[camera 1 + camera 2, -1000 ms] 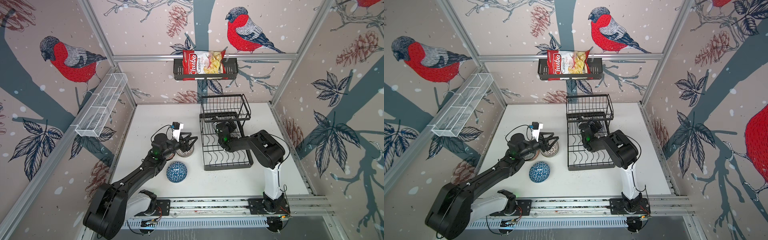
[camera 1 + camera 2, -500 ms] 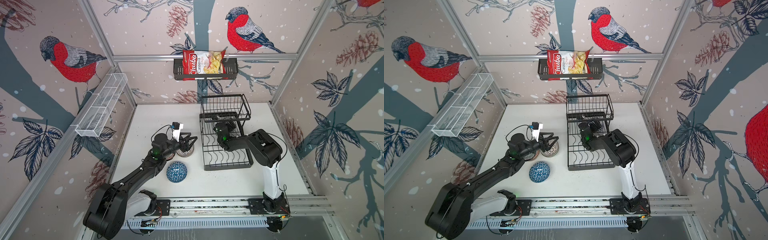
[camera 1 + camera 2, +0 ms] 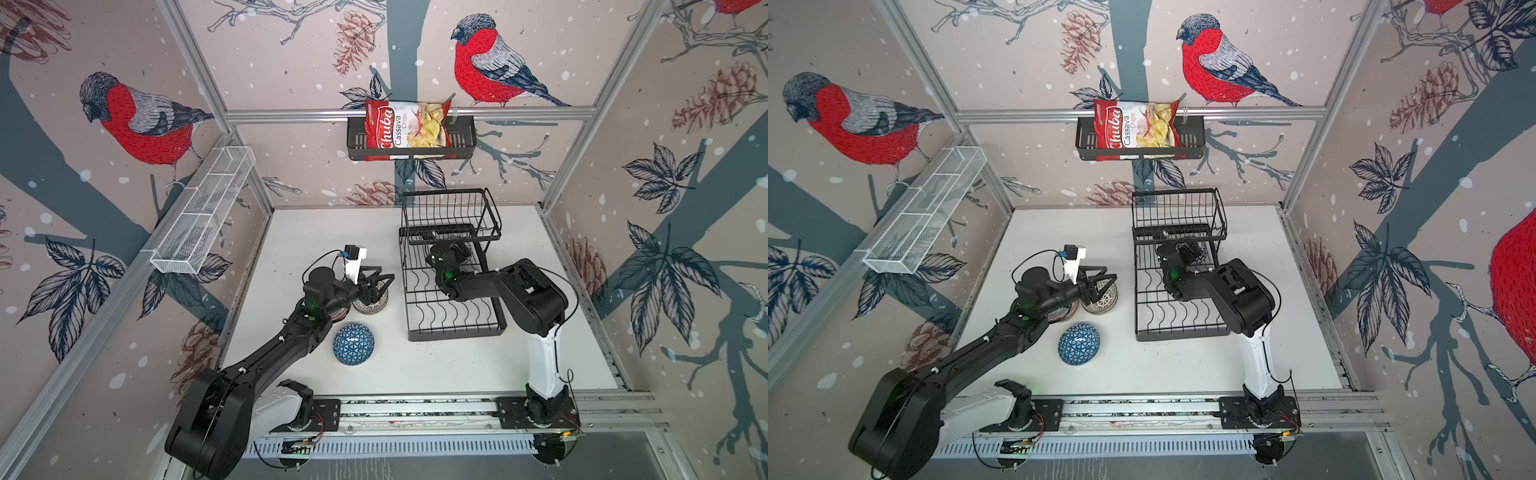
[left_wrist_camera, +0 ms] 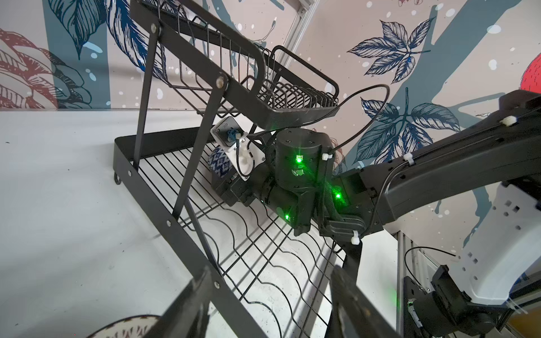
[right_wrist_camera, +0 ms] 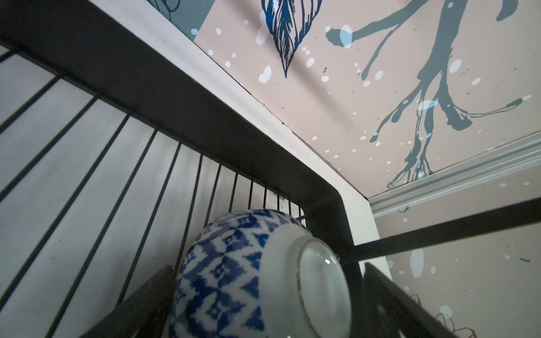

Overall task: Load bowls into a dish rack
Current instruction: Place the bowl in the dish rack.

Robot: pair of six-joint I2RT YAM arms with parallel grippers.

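The black wire dish rack (image 3: 453,330) (image 3: 1179,332) stands right of centre. My right gripper (image 3: 457,251) (image 5: 268,267) reaches into its lower tier under the raised basket. It is open around a blue-and-white patterned bowl (image 5: 234,281) (image 4: 219,164) that lies on its side, with a gap between its foot and one finger. My left gripper (image 3: 376,286) (image 4: 270,270) is open and empty high above a grey-striped bowl (image 3: 371,306) (image 3: 1101,300) on the table. A blue-triangle bowl (image 3: 353,344) (image 3: 1079,344) sits upside down nearer the front. An orange-striped bowl (image 3: 1068,312) is mostly hidden under the left arm.
The rack's raised basket (image 3: 451,216) overhangs the right wrist closely. A black wall basket with a chips bag (image 3: 409,133) hangs on the back wall. A white mesh tray (image 3: 203,212) is fixed to the left wall. Bare table lies behind the left gripper and right of the rack.
The right gripper's jaws have widened slightly around the blue-and-white bowl and its wrist has shifted a little inside the rack. The left arm and the table bowls have not moved.
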